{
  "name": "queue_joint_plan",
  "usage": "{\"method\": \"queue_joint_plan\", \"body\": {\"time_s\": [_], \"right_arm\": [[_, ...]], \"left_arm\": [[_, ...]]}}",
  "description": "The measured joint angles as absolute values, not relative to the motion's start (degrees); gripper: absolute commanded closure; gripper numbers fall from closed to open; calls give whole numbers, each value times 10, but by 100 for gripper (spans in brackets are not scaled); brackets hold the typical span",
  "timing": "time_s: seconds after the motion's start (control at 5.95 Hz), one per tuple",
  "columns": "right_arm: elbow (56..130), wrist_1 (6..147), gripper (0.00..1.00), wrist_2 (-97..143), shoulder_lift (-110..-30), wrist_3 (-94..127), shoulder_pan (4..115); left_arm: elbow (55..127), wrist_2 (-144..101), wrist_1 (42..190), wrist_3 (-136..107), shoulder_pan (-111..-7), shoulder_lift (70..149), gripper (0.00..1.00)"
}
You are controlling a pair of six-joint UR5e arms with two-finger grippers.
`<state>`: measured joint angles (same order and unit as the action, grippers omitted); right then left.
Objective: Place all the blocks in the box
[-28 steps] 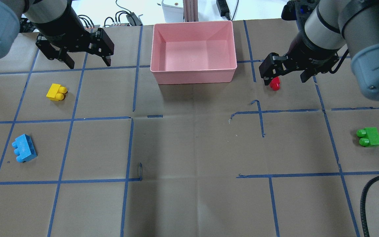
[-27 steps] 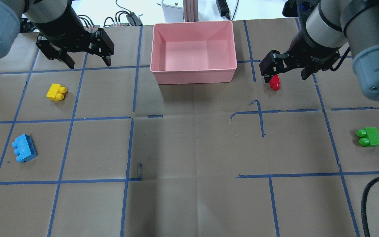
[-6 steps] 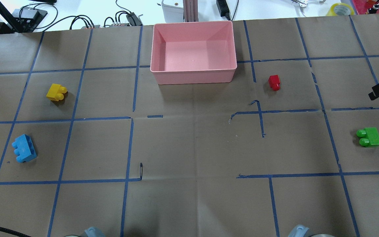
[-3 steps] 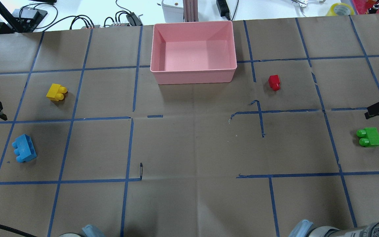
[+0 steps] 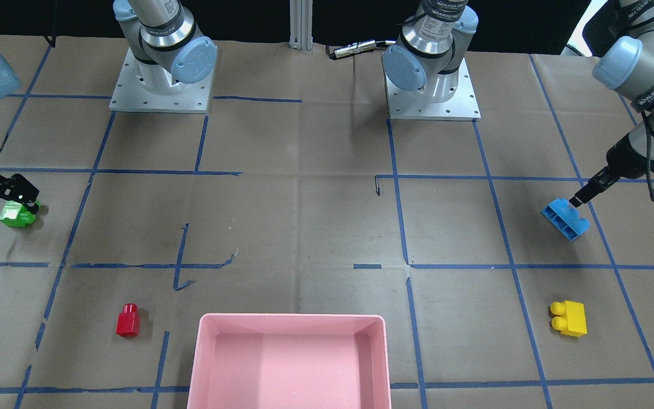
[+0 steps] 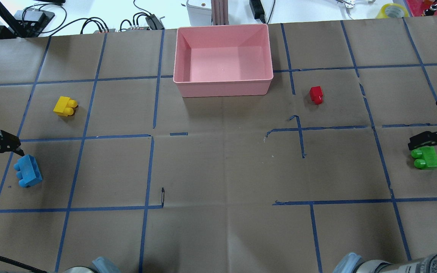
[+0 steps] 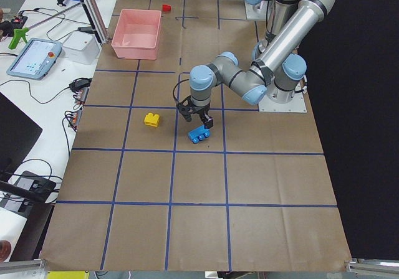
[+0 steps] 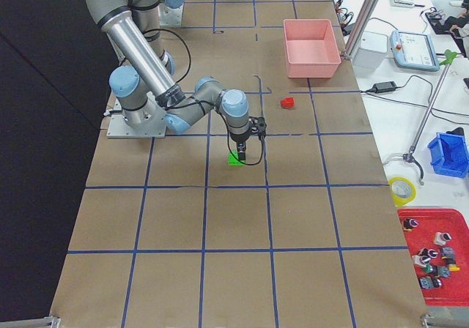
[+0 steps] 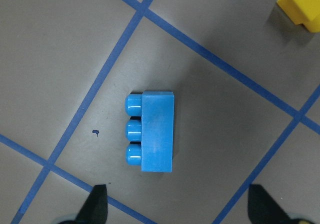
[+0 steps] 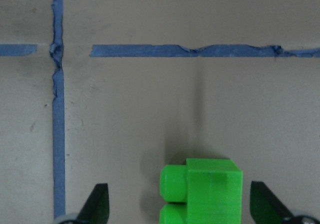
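Observation:
The blue three-stud block (image 6: 28,171) lies at the table's left, with the yellow block (image 6: 65,106) farther back. My left gripper (image 9: 177,209) is open and empty, hovering just beside and above the blue block (image 9: 152,138). The green block (image 6: 425,157) lies at the right. My right gripper (image 10: 180,206) is open above the green block (image 10: 205,191), which sits between its fingertips (image 10: 97,204). The red block (image 6: 316,94) stands alone, right of the pink box (image 6: 222,88). The box holds nothing.
Brown paper with a blue tape grid covers the table. Both arm bases (image 5: 162,85) stand at the robot's edge. Cables and devices (image 6: 142,21) lie beyond the far edge, behind the box.
Both arms have left the back of the table, swung out to the sides and come in over the blue and green blocks. The red block stays where it was.

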<state>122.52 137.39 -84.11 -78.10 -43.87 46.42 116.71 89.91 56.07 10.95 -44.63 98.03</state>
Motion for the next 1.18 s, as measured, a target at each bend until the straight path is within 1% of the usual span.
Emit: {"method": "queue_joint_plan", "body": {"time_s": [0.34,0.5,0.67,0.84,1.01,1.18], "right_arm": [[1227,1378,1,-842,-770,-441,452],[1227,1381,2,-841,-762,-443,447],[1228,1386,8,-841,-756,-443,444],[1228,1391,22,-841,-752,-444,443],[1228,1394,33,-844,-748,-445,443],[1228,1396,39,-848,-744,-445,443]], "left_arm": [[1186,895,472,130,-444,1025,1],[1189,889,451,134,-444,1039,1],[1190,880,444,134,-444,1048,1],[1190,873,432,134,-445,1060,1],[1191,869,414,138,-445,1071,1],[1193,868,402,145,-443,1077,1]]}}
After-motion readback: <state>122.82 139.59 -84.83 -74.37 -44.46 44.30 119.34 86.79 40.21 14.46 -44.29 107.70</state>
